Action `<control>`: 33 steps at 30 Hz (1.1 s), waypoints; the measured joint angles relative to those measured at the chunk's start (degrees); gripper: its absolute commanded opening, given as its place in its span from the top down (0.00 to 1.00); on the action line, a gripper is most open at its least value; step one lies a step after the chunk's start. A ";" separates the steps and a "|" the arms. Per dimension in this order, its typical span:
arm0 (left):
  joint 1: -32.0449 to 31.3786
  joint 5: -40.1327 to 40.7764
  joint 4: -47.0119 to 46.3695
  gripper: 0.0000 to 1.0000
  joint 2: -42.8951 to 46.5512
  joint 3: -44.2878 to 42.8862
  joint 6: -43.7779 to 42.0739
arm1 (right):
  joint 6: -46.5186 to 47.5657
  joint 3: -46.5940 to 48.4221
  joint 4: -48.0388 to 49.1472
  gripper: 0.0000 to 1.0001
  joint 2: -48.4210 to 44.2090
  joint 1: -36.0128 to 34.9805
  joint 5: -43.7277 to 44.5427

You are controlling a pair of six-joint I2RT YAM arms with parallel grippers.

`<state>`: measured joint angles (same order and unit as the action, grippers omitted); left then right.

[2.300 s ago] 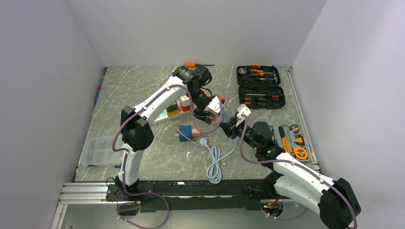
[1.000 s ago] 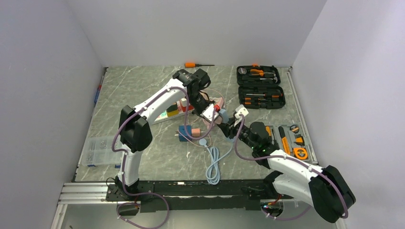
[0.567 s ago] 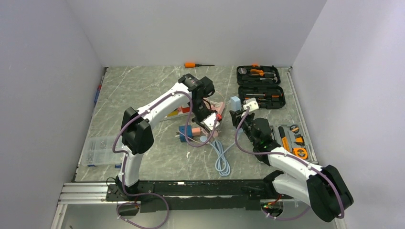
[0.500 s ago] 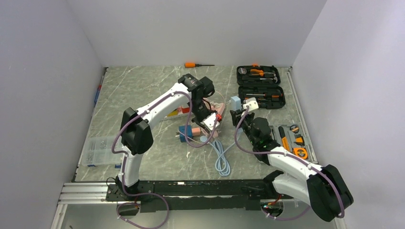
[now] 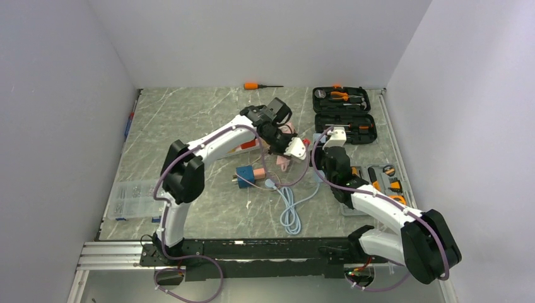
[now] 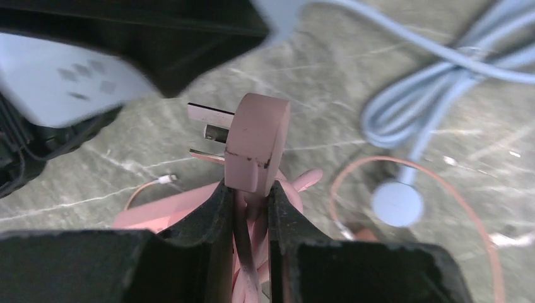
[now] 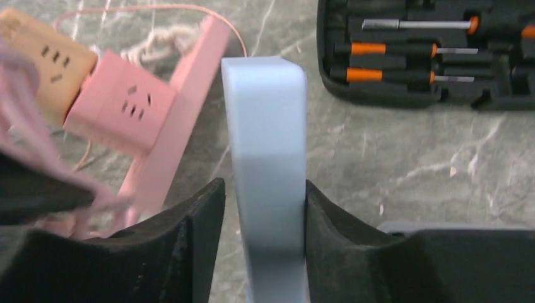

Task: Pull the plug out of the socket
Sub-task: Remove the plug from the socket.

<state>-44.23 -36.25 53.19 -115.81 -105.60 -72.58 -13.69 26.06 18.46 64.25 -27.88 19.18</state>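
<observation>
Marble tabletop point(image 5: 189, 120); near tool case point(image 7: 429, 57), left gripper point(image 6: 251, 189) pinches pink plug point(image 6: 255, 142), prongs bare; right gripper point(image 7: 264, 184) clamps blue socket point(image 7: 268, 120) as anchor.

A grey marbled bench point(image 5: 189, 120) is provided. An orange-handled screwdriver point(image 5: 255, 85) is laid at its far edge. An open tool case point(image 5: 341, 96), a second case point(image 5: 346, 128) and a tool tray point(image 5: 383, 184) are placed along the right side. A coiled light-blue cable point(image 5: 291, 213) is laid centrally, and a clear parts box point(image 5: 131, 199) at the left.
</observation>
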 measured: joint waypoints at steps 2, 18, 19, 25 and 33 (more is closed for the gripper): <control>-0.02 1.16 -3.32 0.98 -3.02 -2.27 2.47 | -2.91 -0.02 -2.19 0.44 0.02 0.17 -0.20; 0.96 16.92 -16.83 0.94 -18.21 -14.29 15.47 | -13.35 -2.64 -5.49 0.28 -7.78 3.04 -2.86; 1.03 18.25 -17.31 0.90 -19.15 -15.04 15.89 | -13.44 -2.64 -5.55 0.27 -8.37 3.02 -2.91; 1.53 24.59 -18.71 0.21 -22.23 -18.51 19.58 | -13.55 -2.62 -7.15 0.27 -9.81 3.04 -3.04; 5.79 26.75 -18.10 0.01 -18.88 -14.99 30.27 | -13.60 -2.08 -12.02 0.26 -16.59 3.04 -6.27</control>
<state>-38.44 -9.50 35.09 -134.69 -120.60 -42.30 -27.29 23.99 6.44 47.66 -24.84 12.91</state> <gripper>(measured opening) 0.990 0.721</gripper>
